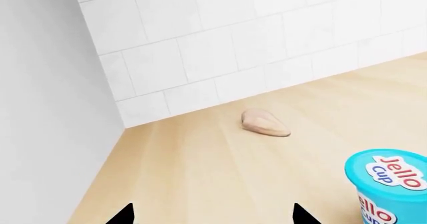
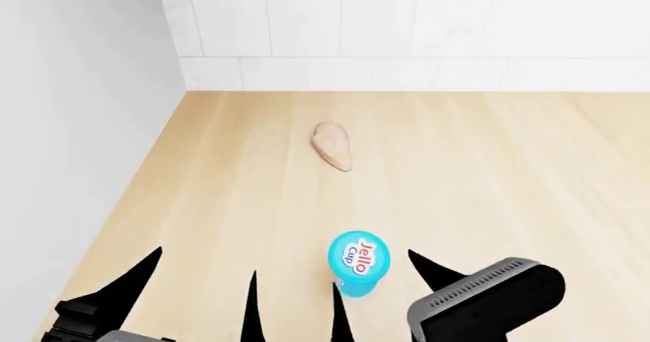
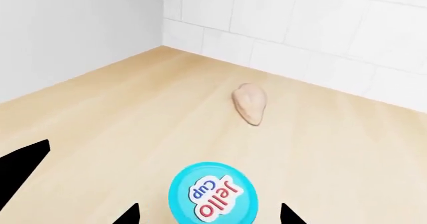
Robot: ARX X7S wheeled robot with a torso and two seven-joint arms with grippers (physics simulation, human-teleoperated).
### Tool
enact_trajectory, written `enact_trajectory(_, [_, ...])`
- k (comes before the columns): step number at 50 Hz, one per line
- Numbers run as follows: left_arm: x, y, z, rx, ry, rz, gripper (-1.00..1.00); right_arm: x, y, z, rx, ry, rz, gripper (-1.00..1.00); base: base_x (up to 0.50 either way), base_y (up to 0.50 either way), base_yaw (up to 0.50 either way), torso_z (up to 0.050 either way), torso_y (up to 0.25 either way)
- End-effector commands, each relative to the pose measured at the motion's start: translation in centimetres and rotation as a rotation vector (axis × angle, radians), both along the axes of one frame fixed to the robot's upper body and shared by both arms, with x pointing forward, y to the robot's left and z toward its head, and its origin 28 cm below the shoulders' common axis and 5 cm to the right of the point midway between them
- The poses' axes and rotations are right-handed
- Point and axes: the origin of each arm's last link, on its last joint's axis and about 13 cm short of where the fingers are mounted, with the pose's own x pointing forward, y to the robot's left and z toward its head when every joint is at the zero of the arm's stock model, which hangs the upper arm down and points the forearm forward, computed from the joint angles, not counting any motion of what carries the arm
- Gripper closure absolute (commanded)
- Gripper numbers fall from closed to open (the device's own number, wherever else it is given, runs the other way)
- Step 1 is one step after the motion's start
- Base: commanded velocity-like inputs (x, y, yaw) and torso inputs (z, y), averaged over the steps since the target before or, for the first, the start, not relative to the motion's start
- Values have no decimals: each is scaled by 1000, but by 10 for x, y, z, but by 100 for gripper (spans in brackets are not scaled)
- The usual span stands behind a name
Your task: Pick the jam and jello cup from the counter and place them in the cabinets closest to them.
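Altogether two loose things sat on the counter (image 2: 488, 174): one jello cup (image 2: 358, 264) and one pale, beige, teardrop-shaped lump (image 2: 333, 145). No jam jar appeared in any view.

The jello cup stood upright, its axis vertical and its round lid facing up; it looked like a short blue tub, smooth and glossy, with a lid printed "Jello Cup" in red and white. It stood well short of the lump, on the side away from the tiled wall (image 2: 406, 30), and apart from it. The lump lay flat with its long axis running roughly toward the tiled wall, one end rounded and the other tapering; its surface was matte and smooth.

The counter was light wood with fine grain lines. Behind it rose white glossy square tiles with thin grey joints, and a plain white wall (image 2: 71, 129) closed the corner beside the lump.

Around the cup stood the right gripper (image 2: 374, 285), its dark pointed fingers spread on either side of the cup without visibly touching it. Beside the cup, toward the plain wall, the left gripper (image 2: 203, 281) was likewise spread apart and held nothing.
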Motion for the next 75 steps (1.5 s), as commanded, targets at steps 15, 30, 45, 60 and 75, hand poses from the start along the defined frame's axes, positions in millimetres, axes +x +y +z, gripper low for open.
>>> enact_trajectory(15, [-1,0,0,-6,-2,3,-100,14,3,-14,-7,93,3,-100,0,0,0,0,0])
enact_trajectory(30, [-1,3,0,-9,-6,6,-100,32,3,-18,-6,112,-40,-100,0,0,0,0,0])
enact_trajectory(45, [-1,2,0,-11,-4,9,-100,38,6,-21,2,146,-29,-100,0,0,0,0,0])
enact_trajectory(60, [-3,2,-1,-18,-4,9,-100,48,13,-18,11,150,-28,-100,0,0,0,0,0])
enact_trajectory(75, [-4,2,-2,-24,3,11,-100,50,13,-16,10,115,-37,100,0,0,0,0,0])
